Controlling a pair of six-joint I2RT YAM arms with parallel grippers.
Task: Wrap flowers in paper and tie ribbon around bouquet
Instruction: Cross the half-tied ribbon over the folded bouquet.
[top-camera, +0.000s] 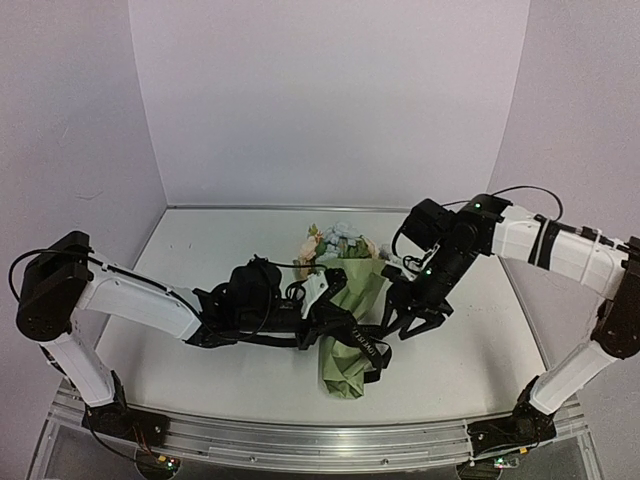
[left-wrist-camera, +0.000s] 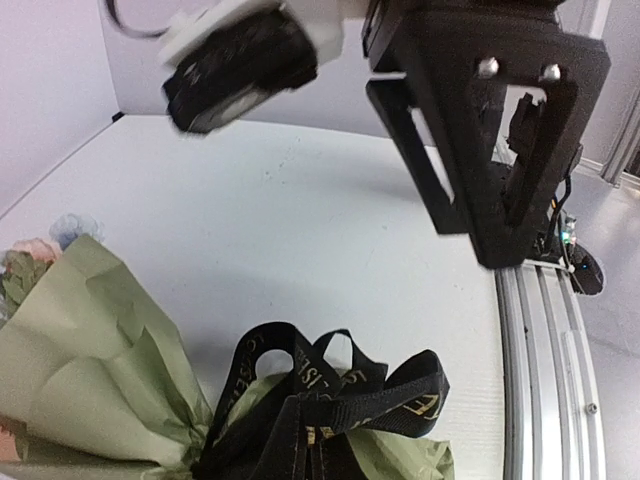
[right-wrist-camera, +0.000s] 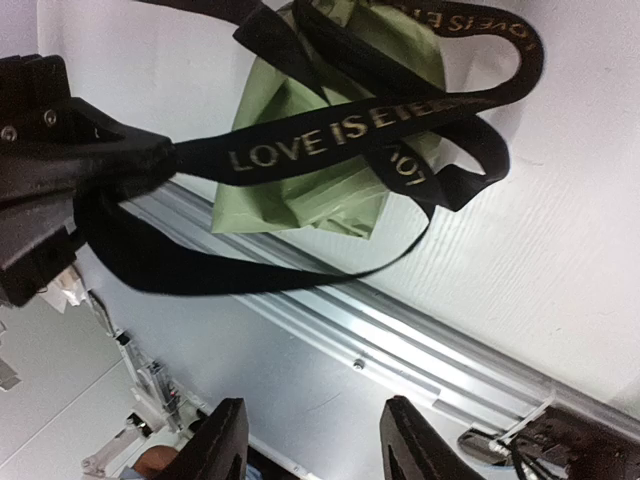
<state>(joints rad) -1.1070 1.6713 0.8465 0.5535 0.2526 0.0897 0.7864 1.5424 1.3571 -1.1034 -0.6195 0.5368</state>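
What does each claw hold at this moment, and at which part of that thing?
The left claw is shut on the ribbon, pinching its lettered strand just beside the word LOVE. The right claw is open and holds nothing.

In they stretch, left arm (top-camera: 140, 300) and right arm (top-camera: 545, 240), nearly meeting. The left hand (right-wrist-camera: 90, 170) is pinched tight; the right hand (right-wrist-camera: 315, 420) has its fingers apart.

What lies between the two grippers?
The bouquet, with the ribbon looped across it. The top view shows it lying between the left gripper and the right gripper.
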